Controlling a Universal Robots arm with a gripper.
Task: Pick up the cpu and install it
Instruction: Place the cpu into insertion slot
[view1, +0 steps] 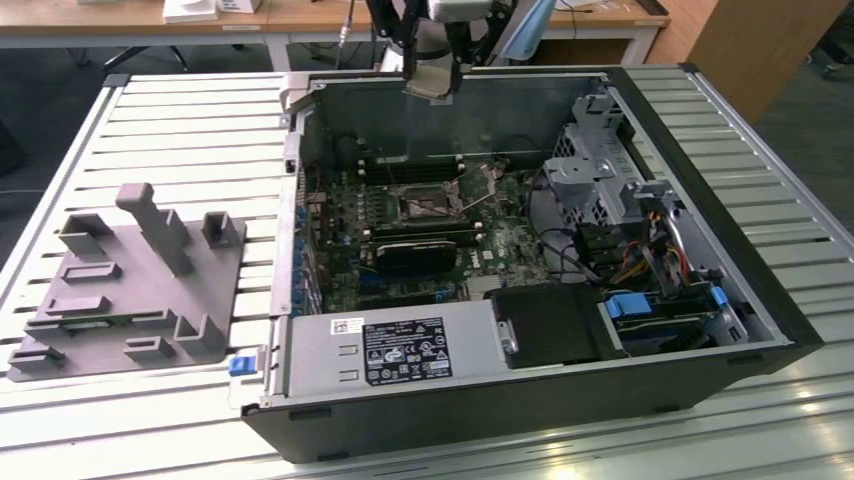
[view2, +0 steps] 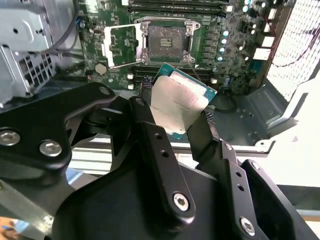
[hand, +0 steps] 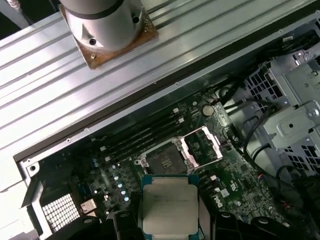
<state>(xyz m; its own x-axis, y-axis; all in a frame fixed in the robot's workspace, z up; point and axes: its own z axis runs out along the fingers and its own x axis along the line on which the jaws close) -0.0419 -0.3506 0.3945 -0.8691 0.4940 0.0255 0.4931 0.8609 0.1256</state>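
Item one: cpu (view2: 181, 102), silver top with a thin green edge, clamped by two opposite edges in my gripper (view2: 175, 106), which was closed on it. I held it in the air, clear of the board, with nothing touching it but my fingers (view2: 150, 130). In the first wrist view the cpu (hand: 169, 205) sat just short of the socket (hand: 167, 159).

Item two: socket (view2: 167, 42), bare, its metal cover frame (view2: 120, 47) swung open to one side.

Item three: motherboard (hand: 125, 165), green, carrying the socket and long slots.

Item four: computer case (view1: 534, 400), lying on its side with the panel off.

Item five: grey fixture (view1: 134, 280) with upright posts, beside the case at the exterior view's left.

Item six: slatted metal worktop (view1: 187, 130), carrying the case and fixture.
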